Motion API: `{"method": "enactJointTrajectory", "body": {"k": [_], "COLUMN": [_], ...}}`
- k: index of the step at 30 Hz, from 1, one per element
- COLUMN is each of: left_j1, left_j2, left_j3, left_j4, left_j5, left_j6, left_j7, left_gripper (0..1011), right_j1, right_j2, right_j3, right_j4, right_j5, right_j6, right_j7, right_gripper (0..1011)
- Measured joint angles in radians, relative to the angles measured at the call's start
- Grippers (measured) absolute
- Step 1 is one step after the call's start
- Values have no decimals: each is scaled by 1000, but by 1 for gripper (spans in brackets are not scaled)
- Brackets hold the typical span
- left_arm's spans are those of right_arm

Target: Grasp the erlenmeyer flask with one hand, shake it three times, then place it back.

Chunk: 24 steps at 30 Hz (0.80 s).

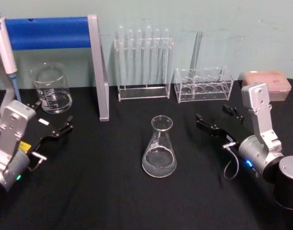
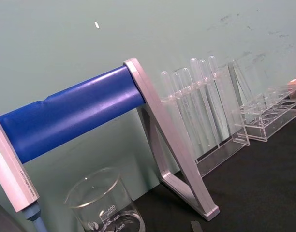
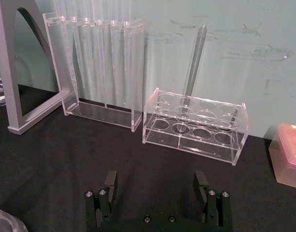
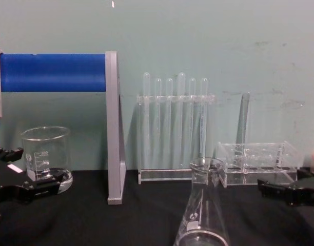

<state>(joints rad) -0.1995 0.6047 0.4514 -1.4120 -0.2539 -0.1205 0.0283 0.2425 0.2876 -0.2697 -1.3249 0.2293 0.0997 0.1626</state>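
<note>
The erlenmeyer flask (image 1: 159, 153) is clear glass and stands upright on the black table, between my two arms; in the chest view the flask (image 4: 203, 215) rises at the bottom centre. My right gripper (image 1: 218, 118) sits to the right of it, a short gap away, open and holding nothing. The right wrist view shows that gripper (image 3: 156, 181) with its fingers wide apart over bare black cloth. My left gripper (image 1: 53, 117) rests farther off at the left, near the beaker, also open and empty. In the chest view the left gripper (image 4: 23, 171) enters from the left edge.
A glass beaker (image 1: 52, 89) stands at the back left. A grey stand with a blue bar (image 1: 96, 67) rises behind the flask's left. A tall test tube rack (image 1: 142, 62), a low clear rack (image 1: 203, 84) and a pink box (image 1: 268, 84) line the back.
</note>
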Motion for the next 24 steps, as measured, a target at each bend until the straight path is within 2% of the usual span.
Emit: {"method": "enactJointTrajectory", "body": {"k": [24], "left_j1": [0], "left_j2": [0], "left_j3": [0], "left_j4": [0], "left_j5": [0], "left_j6": [0], "left_j7": [0], "left_gripper": [1001], "right_j1": [0], "right_j2": [2], "right_j3": [-2], "right_j4": [0], "right_j5": [0], "right_j6": [0], "right_j7": [1], "right_gripper": [1000]}}
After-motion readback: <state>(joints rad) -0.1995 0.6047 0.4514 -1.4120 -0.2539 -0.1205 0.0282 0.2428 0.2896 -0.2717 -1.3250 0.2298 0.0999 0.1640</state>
